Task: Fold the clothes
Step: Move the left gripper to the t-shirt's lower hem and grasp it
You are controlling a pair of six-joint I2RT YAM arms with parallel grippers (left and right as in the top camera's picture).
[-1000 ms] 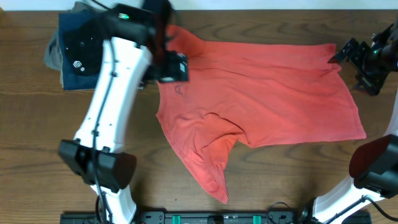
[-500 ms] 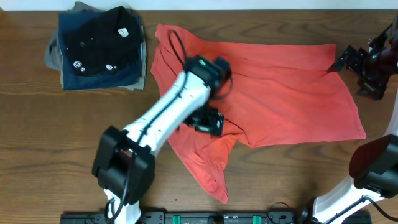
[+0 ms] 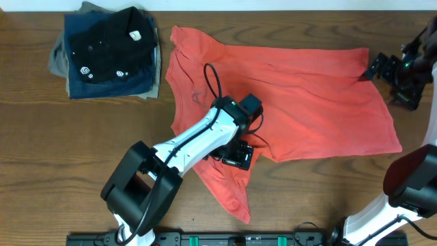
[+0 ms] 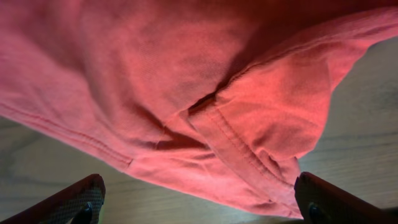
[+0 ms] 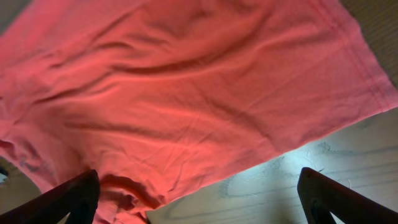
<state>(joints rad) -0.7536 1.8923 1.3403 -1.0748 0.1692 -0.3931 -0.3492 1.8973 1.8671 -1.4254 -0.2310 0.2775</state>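
Overhead alone shows the folded pile [image 3: 106, 51] beside the T-shirt [image 3: 307, 102].

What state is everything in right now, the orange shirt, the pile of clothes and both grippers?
red-orange T-shirt: unfolded, spread out, wrinkled.
sleeve nearest the robot: bunched and creased.
left gripper: open, low over the bunched sleeve, holding nothing.
right gripper: open, by the shirt's hem corner, holding nothing.
folded pile: folded and stacked, clear of both arms.
black shirt: folded, on top of the pile.
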